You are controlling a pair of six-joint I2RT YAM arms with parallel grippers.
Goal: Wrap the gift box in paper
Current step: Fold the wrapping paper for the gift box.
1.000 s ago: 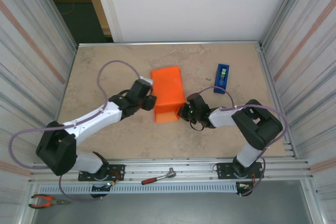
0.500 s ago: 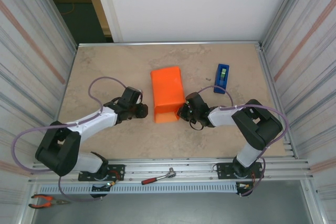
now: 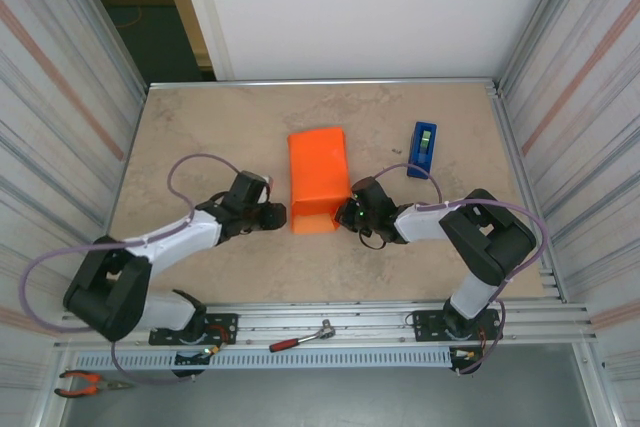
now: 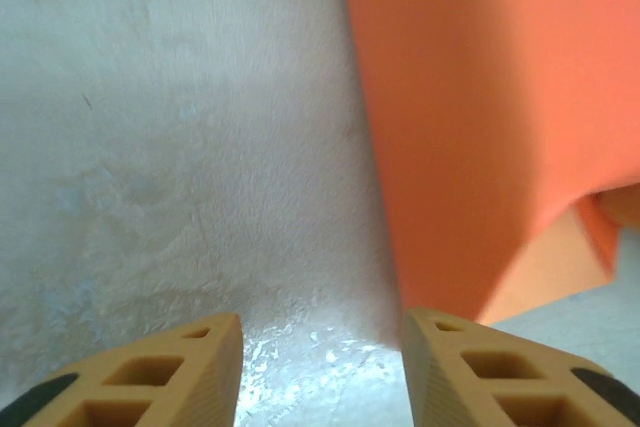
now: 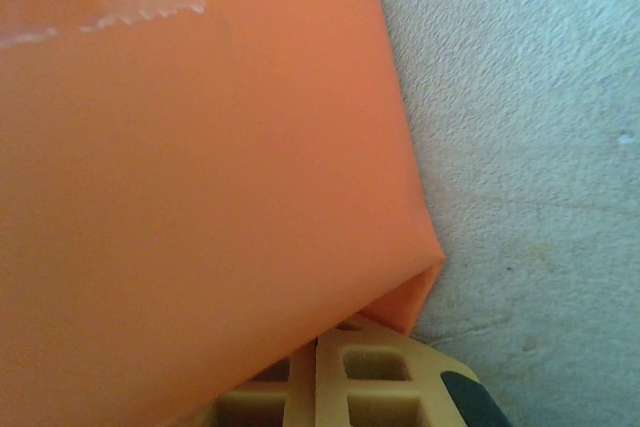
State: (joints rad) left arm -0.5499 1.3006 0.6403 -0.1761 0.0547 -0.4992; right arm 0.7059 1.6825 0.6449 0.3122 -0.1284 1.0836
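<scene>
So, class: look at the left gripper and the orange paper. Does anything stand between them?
Nothing visible does. The left gripper, jaws apart, sits just left of the paper at its loose near end, with a narrow strip of bare table between them.

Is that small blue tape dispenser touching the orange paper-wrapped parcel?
Apart. The top view shows a strip of bare beige table between the blue tape dispenser and the orange paper-wrapped parcel.
</scene>
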